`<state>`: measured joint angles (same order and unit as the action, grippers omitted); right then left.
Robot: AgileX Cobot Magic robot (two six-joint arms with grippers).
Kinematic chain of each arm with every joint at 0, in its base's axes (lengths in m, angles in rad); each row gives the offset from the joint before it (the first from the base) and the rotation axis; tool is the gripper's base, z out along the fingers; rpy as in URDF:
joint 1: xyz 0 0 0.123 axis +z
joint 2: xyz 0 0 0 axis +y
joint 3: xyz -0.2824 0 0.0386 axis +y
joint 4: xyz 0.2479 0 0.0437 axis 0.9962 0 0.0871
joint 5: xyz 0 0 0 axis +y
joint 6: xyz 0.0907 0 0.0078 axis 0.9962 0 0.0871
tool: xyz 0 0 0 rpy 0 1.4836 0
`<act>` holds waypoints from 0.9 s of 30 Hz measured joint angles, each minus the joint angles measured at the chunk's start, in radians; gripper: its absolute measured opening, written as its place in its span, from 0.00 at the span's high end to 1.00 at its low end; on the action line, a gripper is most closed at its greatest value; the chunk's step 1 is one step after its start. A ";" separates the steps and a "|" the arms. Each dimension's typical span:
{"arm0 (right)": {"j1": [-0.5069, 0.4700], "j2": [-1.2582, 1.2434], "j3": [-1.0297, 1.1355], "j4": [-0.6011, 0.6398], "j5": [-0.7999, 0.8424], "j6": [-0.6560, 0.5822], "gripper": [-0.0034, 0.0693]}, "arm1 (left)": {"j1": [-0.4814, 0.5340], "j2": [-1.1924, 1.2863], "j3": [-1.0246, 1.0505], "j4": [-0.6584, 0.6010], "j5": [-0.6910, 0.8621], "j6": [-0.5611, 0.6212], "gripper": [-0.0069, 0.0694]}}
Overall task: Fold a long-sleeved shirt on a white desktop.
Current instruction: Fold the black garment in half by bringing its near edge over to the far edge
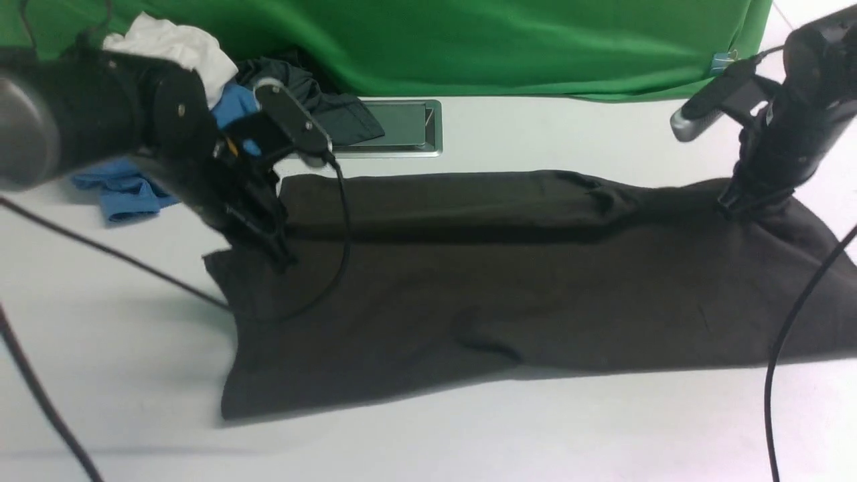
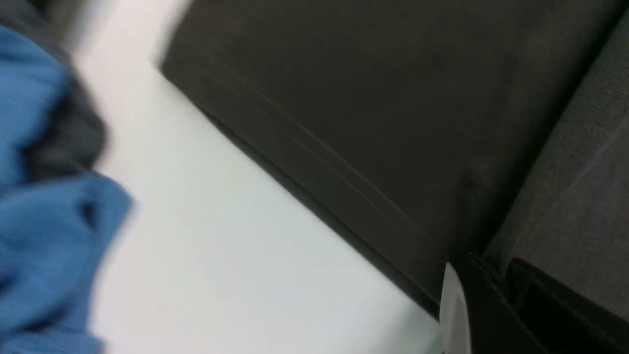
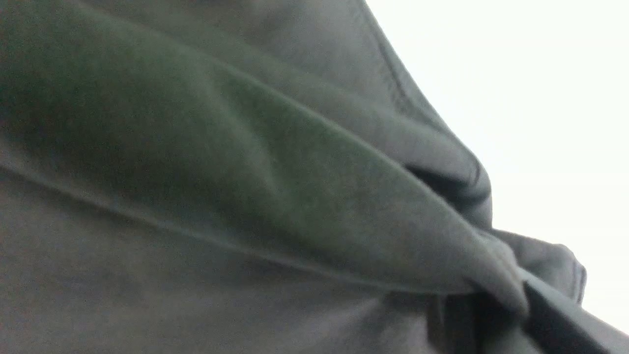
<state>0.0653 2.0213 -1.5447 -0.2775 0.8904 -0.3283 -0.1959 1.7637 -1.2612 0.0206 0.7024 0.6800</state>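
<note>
Dark shirt (image 1: 509, 288) is pinched in left fingers (image 1: 271, 237) and right fingers (image 1: 740, 197).

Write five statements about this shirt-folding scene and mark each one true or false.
1. The right hand pinches bunched fabric of the long-sleeved shirt. True.
2. The shirt lies on the green cloth. False: it lies on the white desktop; the green cloth is behind it.
3. A blue garment lies on the desktop, off the shirt. True.
4. The shirt covers the metal hatch. False: the hatch shows beyond the shirt's far edge.
5. The left hand is spread wide open. False: it is shut, at the shirt's left end.
</note>
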 joint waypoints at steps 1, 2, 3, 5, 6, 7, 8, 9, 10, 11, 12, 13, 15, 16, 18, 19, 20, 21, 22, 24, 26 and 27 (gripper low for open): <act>-0.003 0.016 -0.011 0.003 0.000 -0.003 0.89 | 0.004 0.008 -0.017 0.000 -0.001 0.000 0.87; -0.006 0.035 -0.028 0.007 0.000 -0.003 0.89 | 0.008 0.018 -0.037 0.000 -0.002 0.000 0.87; -0.008 0.054 -0.048 0.009 0.000 -0.001 0.89 | 0.012 0.030 -0.054 0.000 -0.003 0.000 0.87; -0.010 0.072 -0.071 0.013 0.001 0.010 0.89 | 0.018 0.048 -0.081 0.007 -0.003 0.000 0.87; -0.010 0.075 -0.078 0.017 -0.005 0.016 0.89 | 0.020 0.056 -0.089 0.010 -0.007 0.000 0.87; -0.010 0.076 -0.081 0.020 -0.014 0.019 0.89 | 0.024 0.066 -0.096 0.013 -0.016 0.000 0.87; -0.010 0.076 -0.084 0.022 -0.023 0.019 0.89 | 0.025 0.074 -0.100 0.018 -0.030 0.000 0.87; -0.010 0.076 -0.086 0.023 -0.035 0.024 0.89 | 0.027 0.087 -0.102 0.028 -0.056 0.000 0.87; -0.011 0.076 -0.086 0.024 -0.040 0.026 0.89 | 0.027 0.090 -0.103 0.030 -0.060 0.000 0.87; -0.011 0.076 -0.086 0.024 -0.059 0.034 0.89 | 0.028 0.111 -0.105 0.039 -0.103 0.000 0.87; -0.012 0.076 -0.086 0.024 -0.062 0.037 0.89 | 0.028 0.113 -0.106 0.039 -0.108 0.000 0.87; -0.012 0.076 -0.086 0.024 -0.069 0.043 0.87 | 0.028 0.126 -0.106 0.044 -0.136 0.000 0.87; -0.013 0.076 -0.086 0.023 -0.081 0.048 0.80 | 0.028 0.145 -0.108 0.050 -0.170 0.000 0.87; -0.014 0.076 -0.086 0.020 -0.090 0.049 0.72 | 0.028 0.154 -0.108 0.053 -0.184 0.000 0.87; -0.014 0.076 -0.086 0.011 -0.099 0.055 0.51 | 0.029 0.166 -0.108 0.056 -0.197 0.000 0.86; -0.014 0.076 -0.086 0.006 -0.106 0.064 0.42 | 0.029 0.171 -0.108 0.056 -0.203 0.000 0.84; -0.014 0.076 -0.086 -0.001 -0.113 0.073 0.34 | 0.029 0.172 -0.108 0.059 -0.212 0.000 0.83; -0.014 0.074 -0.086 -0.008 -0.116 0.081 0.24 | 0.029 0.174 -0.108 0.060 -0.225 0.000 0.80; -0.014 0.069 -0.086 -0.013 -0.116 0.094 0.19 | 0.029 0.174 -0.108 0.061 -0.243 0.000 0.76; -0.014 0.062 -0.089 -0.017 -0.110 0.110 0.17 | 0.030 0.174 -0.108 0.066 -0.267 0.000 0.72; -0.010 0.027 -0.093 0.011 -0.075 0.129 0.26 | 0.032 0.174 -0.108 0.107 -0.343 0.000 0.59; -0.007 0.017 -0.095 0.034 -0.062 0.126 0.30 | 0.032 0.174 -0.108 0.124 -0.364 0.000 0.56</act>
<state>0.0588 2.0379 -1.6395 -0.2435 0.8288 -0.2027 -0.1639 1.9372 -1.3693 0.1451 0.3381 0.6800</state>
